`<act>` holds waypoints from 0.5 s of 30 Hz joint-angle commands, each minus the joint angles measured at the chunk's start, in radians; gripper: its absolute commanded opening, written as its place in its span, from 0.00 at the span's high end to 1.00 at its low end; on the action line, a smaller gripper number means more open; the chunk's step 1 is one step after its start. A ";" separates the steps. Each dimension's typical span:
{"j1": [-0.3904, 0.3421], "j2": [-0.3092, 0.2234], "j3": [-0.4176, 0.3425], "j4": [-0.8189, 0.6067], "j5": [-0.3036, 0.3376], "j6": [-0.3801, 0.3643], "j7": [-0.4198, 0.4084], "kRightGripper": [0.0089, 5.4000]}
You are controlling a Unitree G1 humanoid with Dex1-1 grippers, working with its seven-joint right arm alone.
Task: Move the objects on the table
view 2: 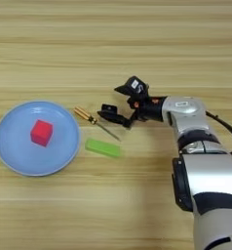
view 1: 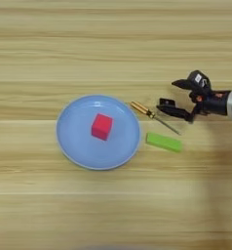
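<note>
Left eye view: screwdriver [view 1: 153, 116] lies between plate [view 1: 69, 141] and jaws [view 1: 175, 94].

Red cube [view 1: 102, 126] rests on blue plate [view 1: 74, 146].

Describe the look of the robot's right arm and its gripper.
The right arm is a chain of rounded silver segments with black joints and a black cable along its outer side. The gripper has two black fingers, a small white tag on top and an orange spot.
</note>
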 commanded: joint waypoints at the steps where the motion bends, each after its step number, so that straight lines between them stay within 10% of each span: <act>1: -0.084 -0.039 0.011 -0.036 -0.022 -0.010 -0.047 0.00; 15: -0.078 -0.017 0.041 -0.024 -0.090 -0.010 -0.123 0.00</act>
